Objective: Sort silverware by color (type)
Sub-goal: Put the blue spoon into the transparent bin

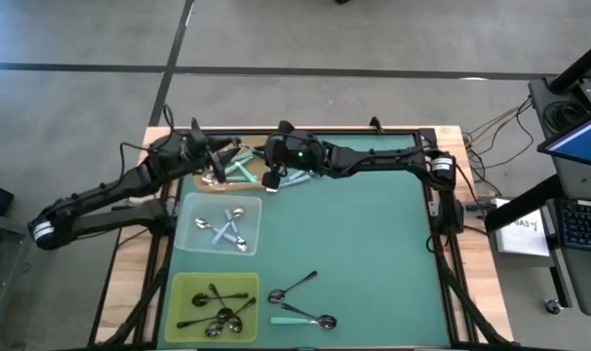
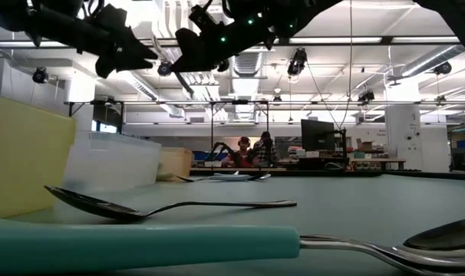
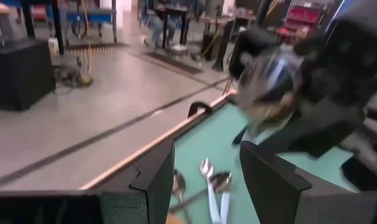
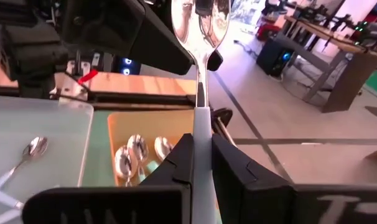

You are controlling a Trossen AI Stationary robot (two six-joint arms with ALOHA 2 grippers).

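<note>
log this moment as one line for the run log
right gripper: shut on pale-handled spoon, above tan tray | left gripper: open, empty, beside it | loose spoons: at least five on mat

The table (image 1: pixel 374 253) has a green mat inside a dark frame, with a pale wooden edge showing outside it. On the mat's left side stand three shallow trays: a tan one (image 1: pixel 210 181) at the far edge, a clear one (image 1: pixel 190 234) in the middle and a yellow-green one (image 1: pixel 183 292) nearest. Just beside the yellow-green tray, what looks like three loose spoons (image 1: pixel 300 302) lie on the bare mat.
</note>
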